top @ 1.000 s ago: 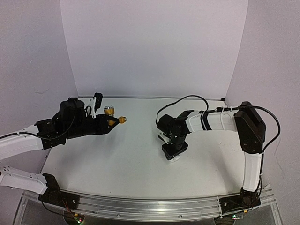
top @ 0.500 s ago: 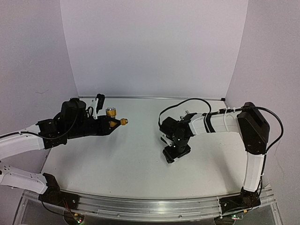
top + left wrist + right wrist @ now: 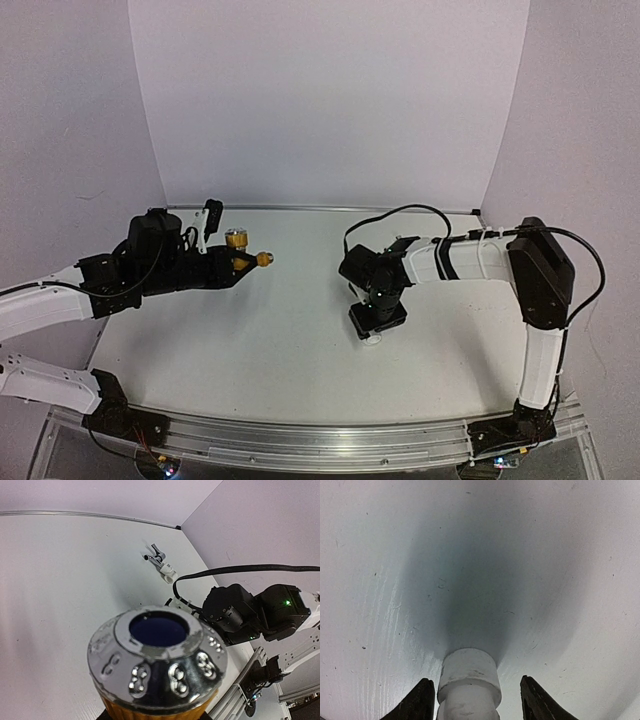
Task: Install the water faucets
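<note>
So the left gripper (image 3: pixel 238 262) was hanging above the left half of the table (image 3: pixel 280 340), lying roughly level, with the brass tap (image 3: pixel 237 239) sticking out of its tip toward the table's middle. It looked pinched tight on the tap's body, though the fingers themselves were mostly hidden in the view from above. From the left wrist camera the tap filled the bottom of the shot: a round silvery knob with a dark blue centre, gold-coloured metal just under it. Way off near the table's back right corner in that same view lay the silver tap (image 3: pixel 156 556), with a white end piece (image 3: pixel 170 574) stuck on it, flat on the table. The right gripper (image 3: pixel 375 322) pointed straight down over the right half of the table, nearer the middle than the edge. Its fingers (image 3: pixel 422 702) were spread on either side of a white pipe fitting (image 3: pixel 469 680) standing upright on the table; one was close beside it, the other had a clear gap, so it wasn't squeezing anything.
</note>
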Robot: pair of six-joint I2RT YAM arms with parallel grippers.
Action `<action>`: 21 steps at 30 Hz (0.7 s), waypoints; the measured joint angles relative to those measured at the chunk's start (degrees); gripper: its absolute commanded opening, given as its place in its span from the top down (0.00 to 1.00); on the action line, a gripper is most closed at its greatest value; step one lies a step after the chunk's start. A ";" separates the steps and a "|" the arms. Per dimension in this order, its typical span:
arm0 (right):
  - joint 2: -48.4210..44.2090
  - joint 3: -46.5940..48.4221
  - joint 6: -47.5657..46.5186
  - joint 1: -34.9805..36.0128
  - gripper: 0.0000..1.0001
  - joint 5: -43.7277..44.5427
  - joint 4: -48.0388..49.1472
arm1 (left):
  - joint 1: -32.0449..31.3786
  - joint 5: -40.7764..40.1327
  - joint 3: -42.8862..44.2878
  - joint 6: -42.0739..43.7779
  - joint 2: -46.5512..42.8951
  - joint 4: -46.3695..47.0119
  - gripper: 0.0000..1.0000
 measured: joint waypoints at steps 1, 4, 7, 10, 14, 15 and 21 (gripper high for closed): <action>0.01 0.00 0.12 0.03 0.39 -0.01 -0.23 | 0.00 0.04 0.00 0.00 0.00 0.00 1.00; 0.01 0.00 0.40 0.03 0.39 -0.01 -0.61 | 0.00 0.25 0.00 0.00 0.00 0.01 1.00; 0.06 0.00 0.52 0.03 0.42 -0.08 -0.85 | 0.00 0.30 0.00 0.00 0.00 0.02 1.00; 0.75 0.21 0.54 0.14 0.45 -0.18 -0.89 | 0.00 0.39 0.00 0.00 0.00 0.02 1.00; 2.02 0.30 0.50 0.55 0.49 -0.34 -1.00 | 0.00 0.39 0.00 0.00 0.00 0.02 1.00; 2.23 0.31 0.50 0.64 0.52 -0.35 -1.01 | 0.00 0.39 0.00 0.00 0.00 0.02 1.00; 2.46 0.60 0.17 0.86 0.89 -0.34 -0.96 | 0.00 0.39 0.00 0.00 -0.11 0.01 1.00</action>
